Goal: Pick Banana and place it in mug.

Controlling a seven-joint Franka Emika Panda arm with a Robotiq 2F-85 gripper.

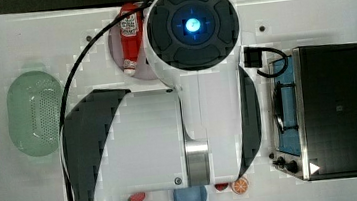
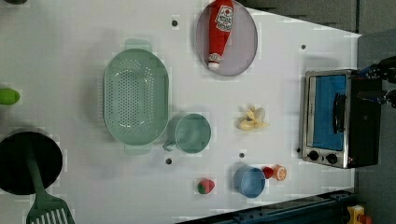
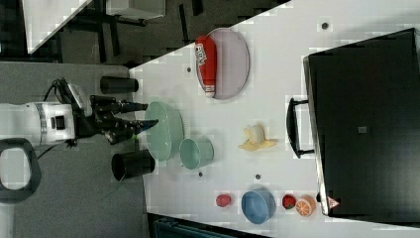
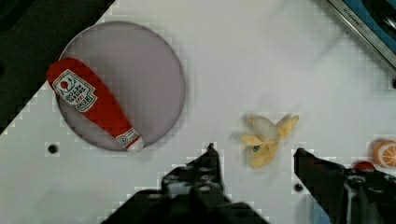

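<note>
Wrist view, left to right: a red ketchup bottle [image 4: 95,103] lay on a grey plate [image 4: 140,65]; the claw [image 4: 254,154] stood apart with nothing between its fingers [image 4: 208,163]; the banana [image 4: 266,140] lay on the white counter [image 4: 233,56], just beyond the fingertips and in line with the gap. In the left view, the mug [image 2: 190,133] sat beside the colander [image 2: 135,95], the banana [image 2: 253,119] well apart toward the toaster oven [image 2: 338,119].

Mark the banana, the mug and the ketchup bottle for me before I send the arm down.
banana [image 2: 252,120]: left view, on the middle of the peeled fruit.
mug [image 2: 192,133]: left view, on the darker green inside.
ketchup bottle [image 2: 220,28]: left view, on the red body below the label.
</note>
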